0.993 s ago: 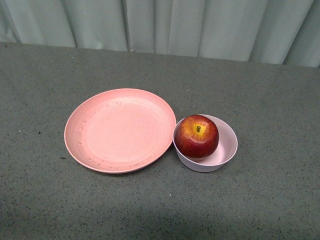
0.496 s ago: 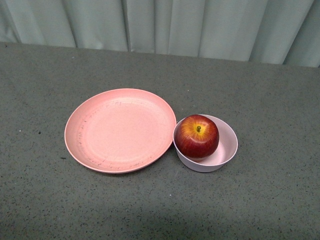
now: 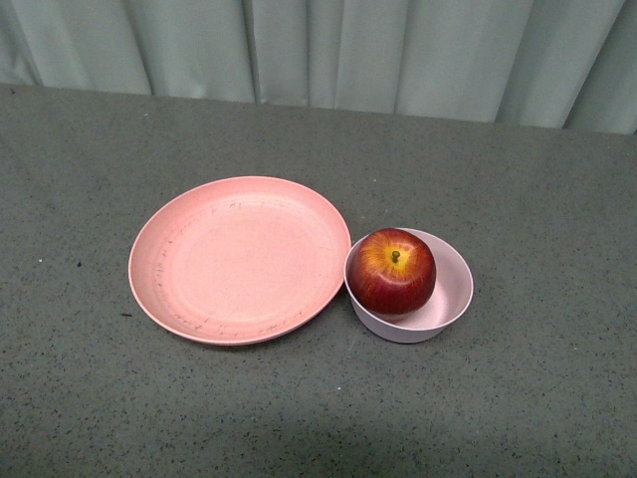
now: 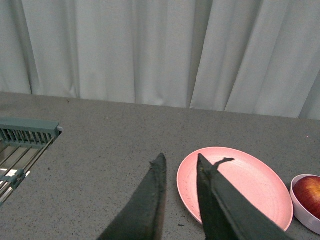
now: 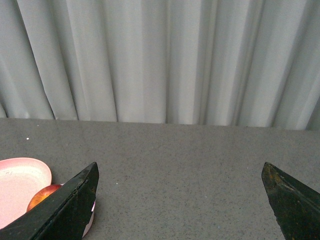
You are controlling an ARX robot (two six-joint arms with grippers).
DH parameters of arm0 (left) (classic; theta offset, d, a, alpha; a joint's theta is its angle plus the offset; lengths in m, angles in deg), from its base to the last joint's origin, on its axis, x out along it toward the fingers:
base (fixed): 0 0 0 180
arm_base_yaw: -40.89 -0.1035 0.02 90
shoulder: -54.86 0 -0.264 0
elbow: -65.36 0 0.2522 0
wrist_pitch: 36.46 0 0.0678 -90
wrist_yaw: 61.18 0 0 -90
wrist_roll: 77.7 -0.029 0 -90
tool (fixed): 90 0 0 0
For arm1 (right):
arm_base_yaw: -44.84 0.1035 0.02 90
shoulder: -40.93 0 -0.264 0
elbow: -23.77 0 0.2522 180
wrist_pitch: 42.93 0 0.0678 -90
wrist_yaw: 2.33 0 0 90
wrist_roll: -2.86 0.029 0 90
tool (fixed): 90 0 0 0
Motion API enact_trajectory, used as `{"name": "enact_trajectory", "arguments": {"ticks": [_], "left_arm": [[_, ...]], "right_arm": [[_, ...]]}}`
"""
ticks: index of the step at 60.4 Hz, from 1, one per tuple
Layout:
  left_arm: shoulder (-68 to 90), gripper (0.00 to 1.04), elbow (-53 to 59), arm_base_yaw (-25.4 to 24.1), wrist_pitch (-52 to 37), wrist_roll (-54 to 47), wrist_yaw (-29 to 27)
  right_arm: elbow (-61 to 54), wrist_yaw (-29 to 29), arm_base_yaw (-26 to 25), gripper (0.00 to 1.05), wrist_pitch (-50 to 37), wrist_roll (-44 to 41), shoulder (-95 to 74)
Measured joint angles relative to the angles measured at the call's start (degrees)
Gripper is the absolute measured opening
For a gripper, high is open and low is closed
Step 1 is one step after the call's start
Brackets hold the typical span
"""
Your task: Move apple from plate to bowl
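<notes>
The dark red apple (image 3: 392,270) with a yellow patch round its stem sits in the small pale pink bowl (image 3: 450,299), stem up. The bowl touches the right rim of the wide salmon-pink plate (image 3: 239,259), which holds nothing. Neither gripper shows in the front view. In the left wrist view my left gripper (image 4: 180,162) is slightly open and empty above the table, with the plate (image 4: 250,185) just beyond it and the apple (image 4: 310,192) in the bowl (image 4: 300,210) at the edge. In the right wrist view my right gripper (image 5: 181,172) is open and empty; the apple (image 5: 42,196) and plate (image 5: 20,180) show beside one finger.
The grey speckled table (image 3: 518,179) runs back to a pale curtain (image 3: 318,50). A grey-green wire rack (image 4: 22,145) stands at the table's edge in the left wrist view.
</notes>
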Motion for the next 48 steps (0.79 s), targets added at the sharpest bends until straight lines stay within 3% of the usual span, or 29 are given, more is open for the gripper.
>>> {"name": "enact_trajectory", "arguments": {"ticks": [6, 12, 25, 48], "left_arm": [[0.0, 0.41, 0.0, 0.0, 0.0, 0.0, 0.0], [0.0, 0.64, 0.0, 0.0, 0.0, 0.0, 0.0], [0.0, 0.99, 0.0, 0.0, 0.0, -0.04, 0.0], [0.0, 0.98, 0.0, 0.0, 0.0, -0.15, 0.0]], "right_arm": [[0.0, 0.0, 0.0, 0.95, 0.0, 0.0, 0.0], [0.0, 0.0, 0.0, 0.95, 0.0, 0.0, 0.0], [0.0, 0.0, 0.0, 0.95, 0.0, 0.0, 0.0], [0.0, 0.0, 0.0, 0.95, 0.0, 0.0, 0.0]]}}
